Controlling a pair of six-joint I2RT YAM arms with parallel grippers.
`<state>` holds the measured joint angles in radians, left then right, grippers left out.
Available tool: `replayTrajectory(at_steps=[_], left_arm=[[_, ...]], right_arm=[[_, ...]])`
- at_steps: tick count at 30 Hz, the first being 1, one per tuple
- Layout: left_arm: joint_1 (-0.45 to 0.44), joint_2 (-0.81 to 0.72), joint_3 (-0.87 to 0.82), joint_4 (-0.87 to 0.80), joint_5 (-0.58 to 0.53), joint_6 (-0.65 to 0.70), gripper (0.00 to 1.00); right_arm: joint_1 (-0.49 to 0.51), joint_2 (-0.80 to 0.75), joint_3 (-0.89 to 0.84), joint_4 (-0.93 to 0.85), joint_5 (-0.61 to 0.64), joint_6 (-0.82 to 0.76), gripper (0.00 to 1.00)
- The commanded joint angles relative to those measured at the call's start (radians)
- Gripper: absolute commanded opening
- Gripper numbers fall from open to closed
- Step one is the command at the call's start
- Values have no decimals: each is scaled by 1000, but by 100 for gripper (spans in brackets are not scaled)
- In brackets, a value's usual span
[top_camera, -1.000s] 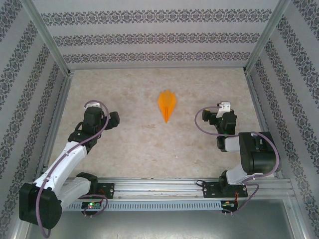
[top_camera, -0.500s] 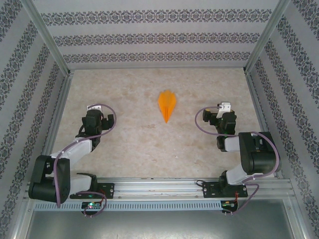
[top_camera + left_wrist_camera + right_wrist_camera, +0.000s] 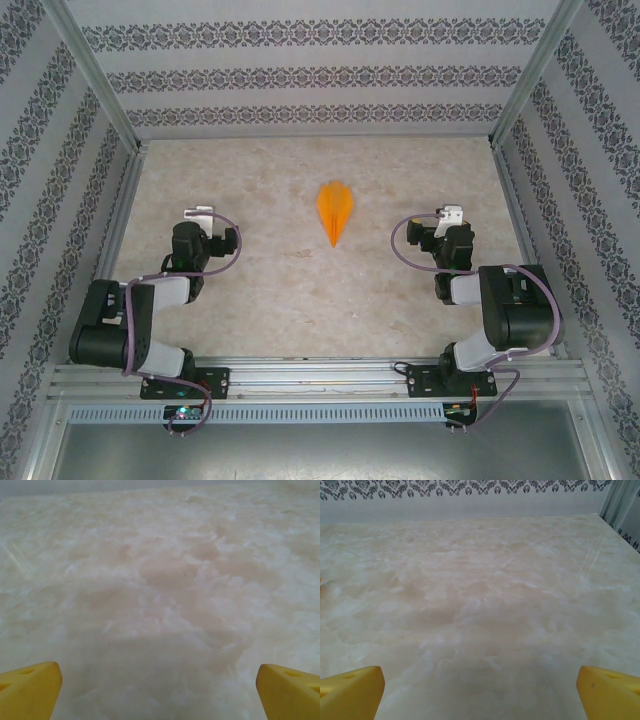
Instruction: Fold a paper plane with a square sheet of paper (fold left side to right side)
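The square sheet of paper [image 3: 335, 210] is bright orange and folded into a narrow dart shape, its tip pointing toward the arms. It lies flat on the marbled table, mid-way between the two arms. My left gripper [image 3: 200, 214] is above the table at the left, well apart from the paper. In the left wrist view the left gripper [image 3: 160, 692] is open, its yellow fingertips [image 3: 30, 687] far apart over bare table. My right gripper [image 3: 450, 214] sits to the paper's right, also apart from it. The right wrist view shows the right gripper [image 3: 480, 692] open with nothing between its yellow fingertips [image 3: 607, 690].
Patterned walls [image 3: 320, 75] with metal frame posts enclose the table on three sides. A metal rail [image 3: 320, 375] runs along the near edge under the arm bases. Both arms are folded back close to their bases.
The left arm has drawn back and folded down toward its base, its gripper shifting slightly right and farther up the table. The right arm and the paper have not moved.
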<state>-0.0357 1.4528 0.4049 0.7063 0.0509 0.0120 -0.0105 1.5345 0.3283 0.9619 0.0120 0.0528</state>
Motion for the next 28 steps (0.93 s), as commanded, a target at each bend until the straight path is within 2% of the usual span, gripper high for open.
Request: replayTrajectory(at_steps=[1, 4, 9, 15, 28], left_arm=[[41, 72, -24, 194, 95, 25, 100], [61, 148, -46, 311, 122, 9, 100], [86, 133, -20, 231, 149, -12, 100], [82, 137, -20, 241, 58, -30, 100], [82, 138, -26, 256, 69, -31, 100]], right_arm=[[7, -7, 9, 5, 16, 6, 98], [9, -7, 10, 3, 17, 6, 98], [9, -7, 10, 3, 18, 4, 98], [10, -6, 9, 1, 20, 2, 98], [14, -7, 41, -5, 26, -2, 98]])
